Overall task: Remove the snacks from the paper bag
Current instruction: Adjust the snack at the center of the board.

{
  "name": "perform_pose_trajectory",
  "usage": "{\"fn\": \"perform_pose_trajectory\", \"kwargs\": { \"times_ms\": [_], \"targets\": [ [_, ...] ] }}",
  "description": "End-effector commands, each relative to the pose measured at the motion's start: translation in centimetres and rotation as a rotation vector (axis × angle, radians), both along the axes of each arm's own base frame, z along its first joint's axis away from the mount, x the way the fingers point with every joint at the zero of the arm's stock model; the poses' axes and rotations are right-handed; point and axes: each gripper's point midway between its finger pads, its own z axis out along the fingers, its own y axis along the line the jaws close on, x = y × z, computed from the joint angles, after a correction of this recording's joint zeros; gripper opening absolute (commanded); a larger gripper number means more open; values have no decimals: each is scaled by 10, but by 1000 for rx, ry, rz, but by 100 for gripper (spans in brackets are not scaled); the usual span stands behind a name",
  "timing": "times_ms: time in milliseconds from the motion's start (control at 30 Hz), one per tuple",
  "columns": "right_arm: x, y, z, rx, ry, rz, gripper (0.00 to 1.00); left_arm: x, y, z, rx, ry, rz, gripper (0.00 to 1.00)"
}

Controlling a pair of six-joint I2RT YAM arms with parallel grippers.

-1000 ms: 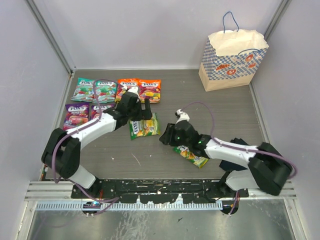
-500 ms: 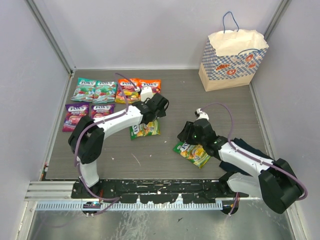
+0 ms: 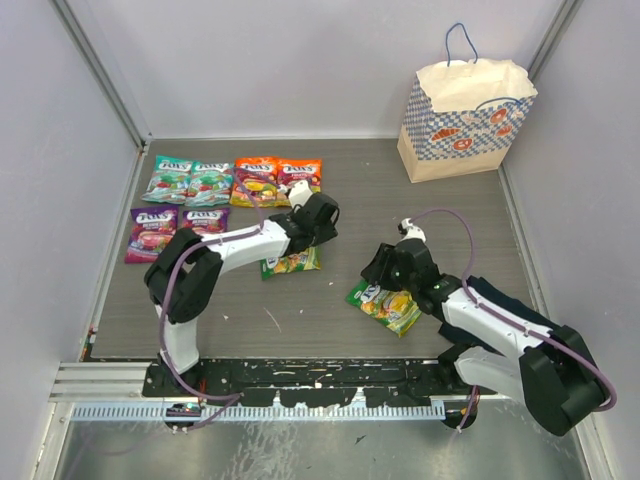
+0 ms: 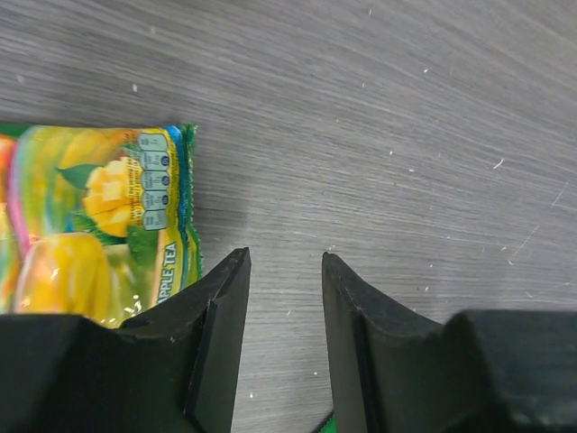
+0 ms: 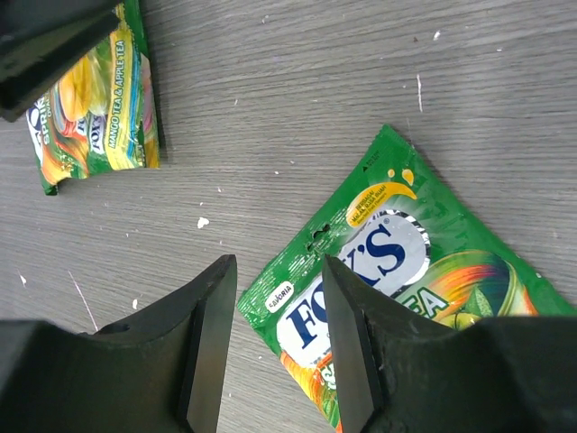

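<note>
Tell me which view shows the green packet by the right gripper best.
Right wrist: the packet fills much of the frame, lying flat, logo readable. The top view shows it small, just below the right gripper. The left wrist view shows only a small corner of it, beside the other green packet.

Even, diffuse light from above fills the scene, and shadows on the counter (image 3: 350, 200) are soft and faint. The green packet (image 5: 397, 262) shows a mild sheen. Both wrist views are sharp on the counter, while the near fingers (image 4: 216, 334) look dark and featureless.
</note>
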Motion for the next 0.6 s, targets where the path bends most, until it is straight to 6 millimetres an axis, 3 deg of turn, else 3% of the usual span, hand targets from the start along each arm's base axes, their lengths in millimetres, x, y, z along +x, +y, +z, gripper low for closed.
{"fn": "perform_pose_trajectory", "kwargs": {
  "times_ms": [0,133,367,567],
  "targets": [
    [2,0,8,21,-41,14,49,7,-25,-9,-99,-4,-18,39],
    [2,-3,9,21,-44,7,49,-6,-24,-33,-90,55,-30,38],
    [3,-3,7,23,-37,10,49,-44,5,-63,-49,133,-43,38],
    [5,-1,8,24,-43,16,49,-105,28,-88,-23,284,-183,40]
  ]
}}
